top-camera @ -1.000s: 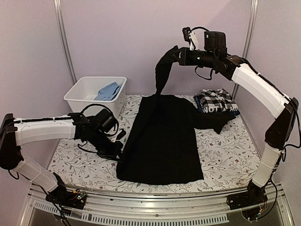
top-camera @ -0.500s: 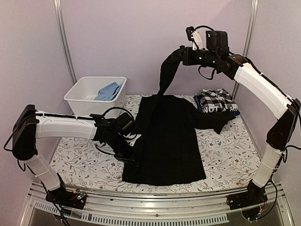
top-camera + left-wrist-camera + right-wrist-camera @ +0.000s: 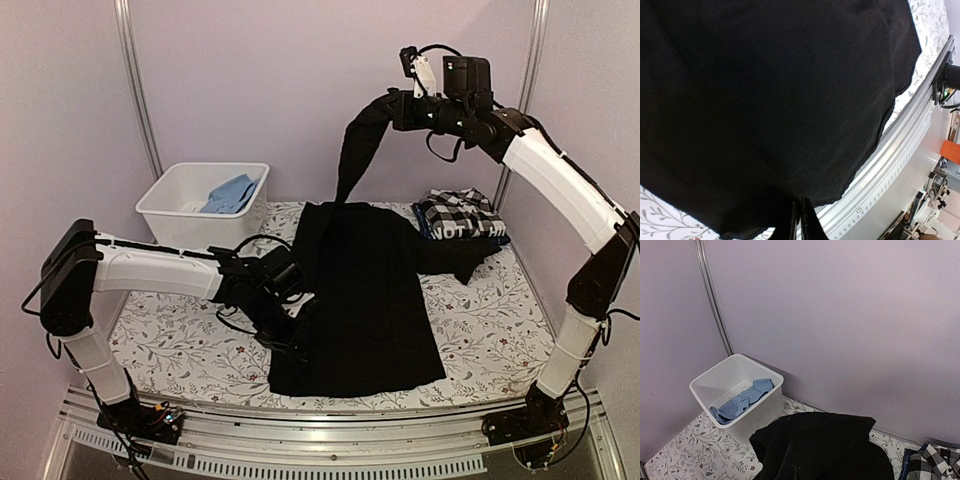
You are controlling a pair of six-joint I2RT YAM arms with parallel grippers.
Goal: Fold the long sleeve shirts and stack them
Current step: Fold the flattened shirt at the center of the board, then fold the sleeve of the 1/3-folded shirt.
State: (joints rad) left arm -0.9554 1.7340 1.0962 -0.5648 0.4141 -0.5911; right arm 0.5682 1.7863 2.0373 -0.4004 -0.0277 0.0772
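Black shirt has shifted rightward, left fingers and right fingers both clamped on it.

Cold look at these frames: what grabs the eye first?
The black shirt sprawled across the table, one sleeve hoisted high in the air by the right claw. The left claw pinches its near-left edge; a folded checked shirt sits back right, a white bin back left.
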